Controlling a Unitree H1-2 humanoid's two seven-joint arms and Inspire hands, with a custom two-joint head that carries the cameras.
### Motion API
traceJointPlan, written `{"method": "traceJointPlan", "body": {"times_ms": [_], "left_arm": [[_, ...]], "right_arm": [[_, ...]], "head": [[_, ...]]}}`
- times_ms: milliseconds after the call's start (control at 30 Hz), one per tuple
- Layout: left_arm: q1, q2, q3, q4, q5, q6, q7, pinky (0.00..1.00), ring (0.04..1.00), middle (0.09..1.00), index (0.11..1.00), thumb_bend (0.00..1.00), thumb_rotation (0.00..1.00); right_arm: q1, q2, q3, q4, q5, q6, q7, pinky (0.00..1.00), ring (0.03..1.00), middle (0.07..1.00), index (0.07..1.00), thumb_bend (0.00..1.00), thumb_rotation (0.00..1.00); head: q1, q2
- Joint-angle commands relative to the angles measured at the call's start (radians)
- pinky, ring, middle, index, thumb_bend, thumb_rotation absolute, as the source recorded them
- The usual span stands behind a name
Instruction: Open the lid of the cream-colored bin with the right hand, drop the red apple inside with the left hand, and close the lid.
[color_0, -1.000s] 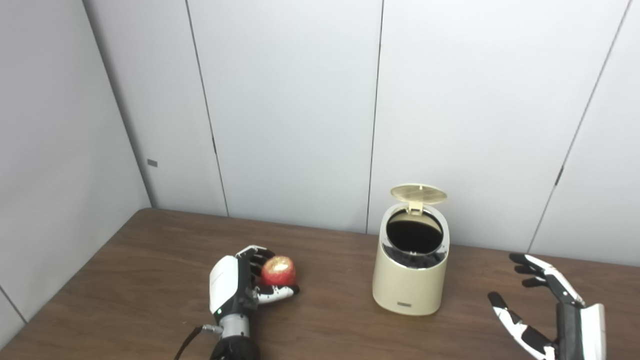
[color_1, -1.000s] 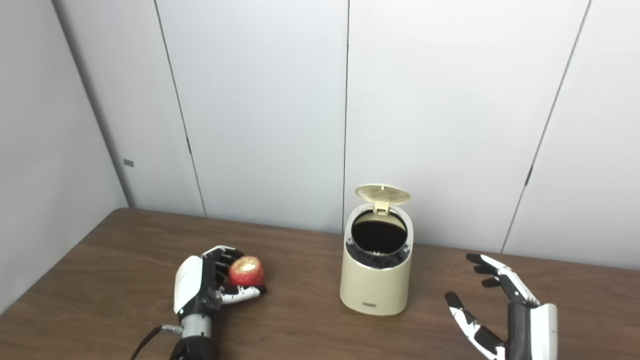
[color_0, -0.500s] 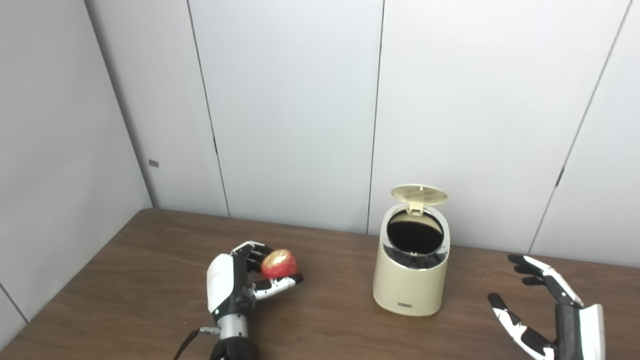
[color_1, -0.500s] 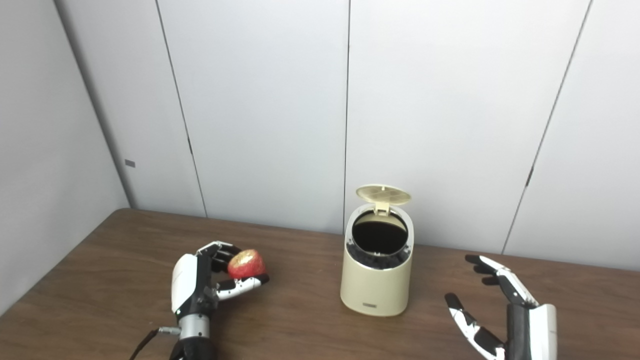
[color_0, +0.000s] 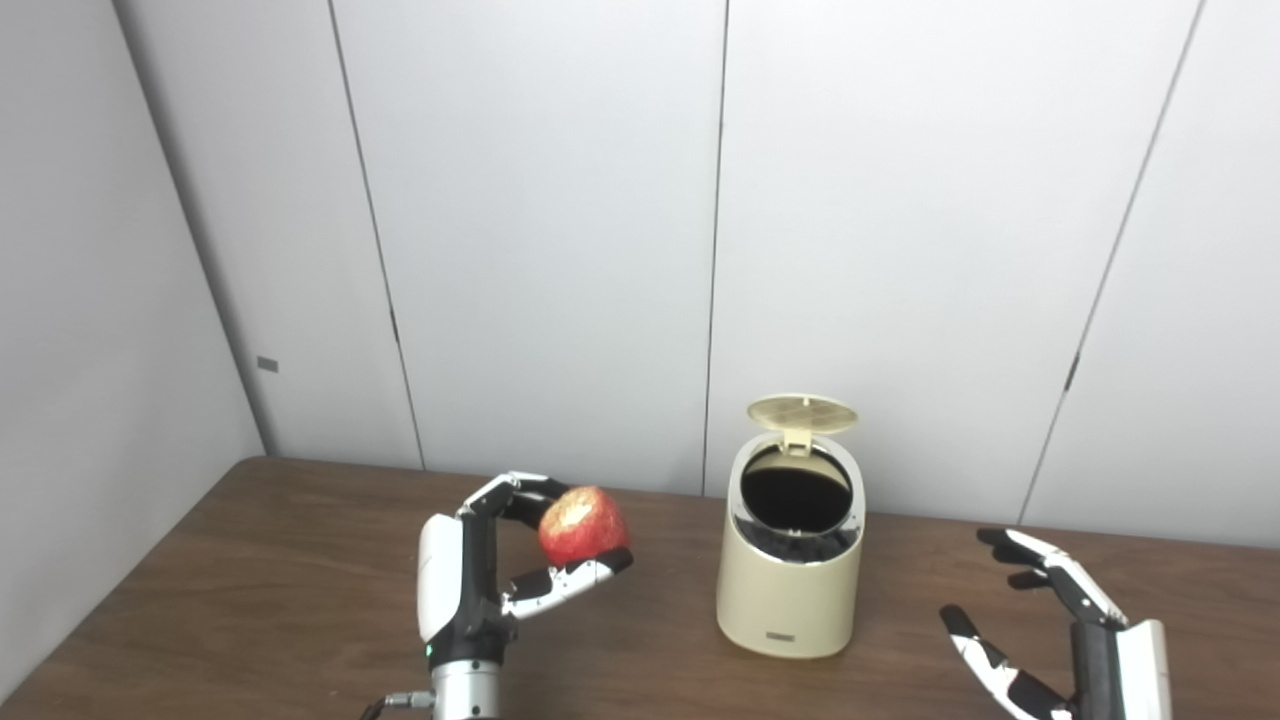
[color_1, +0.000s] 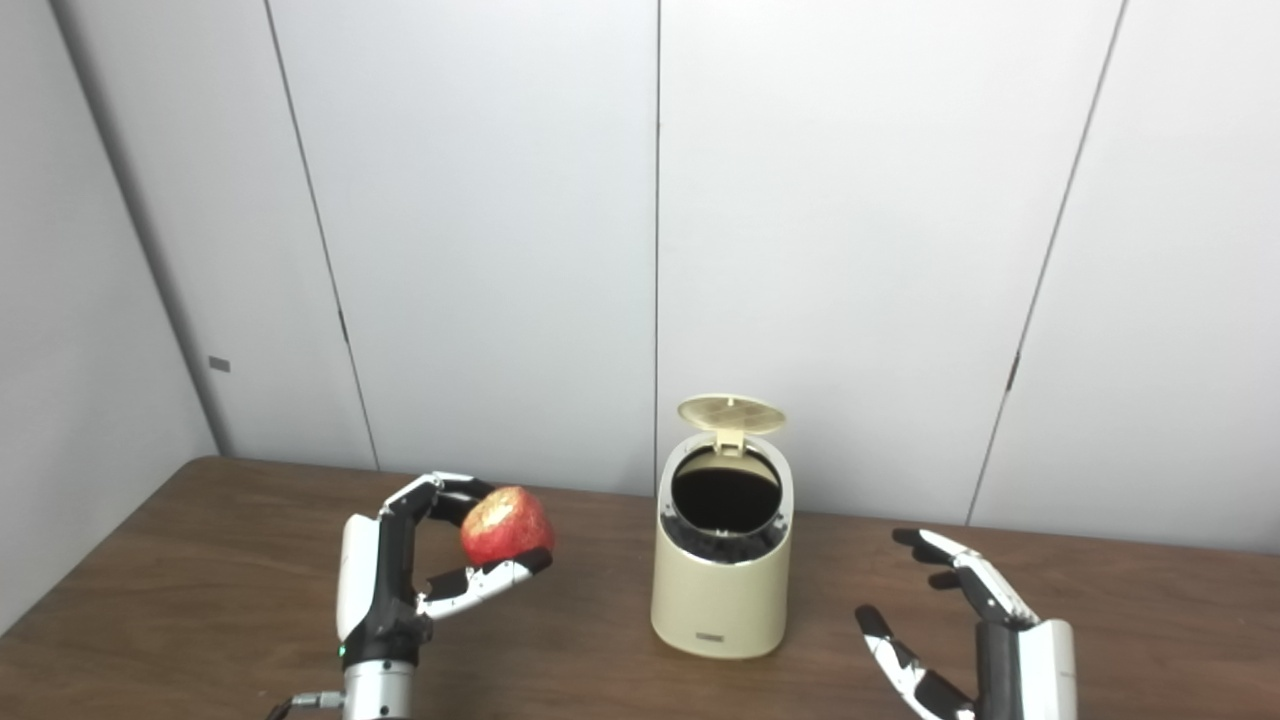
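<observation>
The cream-colored bin (color_0: 790, 590) stands on the brown table, its round lid (color_0: 802, 412) tipped up at the back and its dark mouth open. My left hand (color_0: 470, 575) is shut on the red apple (color_0: 582, 525) and holds it above the table, left of the bin and below its rim. My right hand (color_0: 1060, 630) is open and empty, fingers spread, low to the right of the bin. The same scene shows in the right eye view: bin (color_1: 722, 590), apple (color_1: 506, 524), left hand (color_1: 385, 580), right hand (color_1: 970, 635).
The table (color_0: 250, 590) runs back to a grey panelled wall (color_0: 560, 230), with a side wall close on the left. The bin stands near the back edge.
My left hand has lifted the apple off the table and carried it up and a little toward the bin. The camera has shifted; the right hand and the bin keep their places.
</observation>
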Motion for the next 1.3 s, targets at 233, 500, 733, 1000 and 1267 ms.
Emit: {"method": "traceJointPlan", "body": {"times_ms": [233, 500, 733, 1000, 1267], "left_arm": [[-0.048, -0.019, -0.003, -0.010, 0.015, -0.077, -0.009, 0.75, 0.513, 0.456, 0.463, 0.50, 0.00], [-0.073, -0.041, 0.000, -0.010, -0.007, -0.078, -0.036, 0.78, 0.520, 0.447, 0.475, 0.50, 0.00], [-0.115, -0.062, -0.015, 0.036, 0.023, -0.077, -0.027, 0.79, 0.515, 0.454, 0.474, 0.50, 0.00], [-0.188, -0.104, -0.022, 0.156, 0.010, -0.110, -0.008, 0.49, 0.488, 0.466, 0.478, 0.50, 0.00], [-0.281, -0.120, -0.012, 0.299, -0.012, -0.130, 0.014, 0.75, 0.491, 0.459, 0.486, 0.50, 0.00]], "right_arm": [[0.102, 0.014, 0.004, 0.086, -0.053, 0.030, -0.008, 0.54, 0.650, 0.686, 0.666, 0.26, 0.17], [0.101, 0.029, 0.012, 0.077, -0.064, 0.040, -0.018, 0.54, 0.646, 0.682, 0.661, 0.27, 0.12], [0.100, 0.047, 0.009, 0.071, -0.067, 0.052, -0.019, 0.53, 0.648, 0.677, 0.655, 0.28, 0.10], [0.089, 0.044, 0.013, 0.091, -0.073, 0.057, -0.028, 0.54, 0.651, 0.678, 0.658, 0.27, 0.07], [0.064, 0.052, 0.006, 0.135, -0.054, 0.060, -0.029, 0.53, 0.651, 0.681, 0.657, 0.28, 0.04]], "head": [[-0.047, -0.006], [-0.078, -0.006], [-0.103, -0.005], [-0.108, -0.010], [-0.123, -0.026]]}}
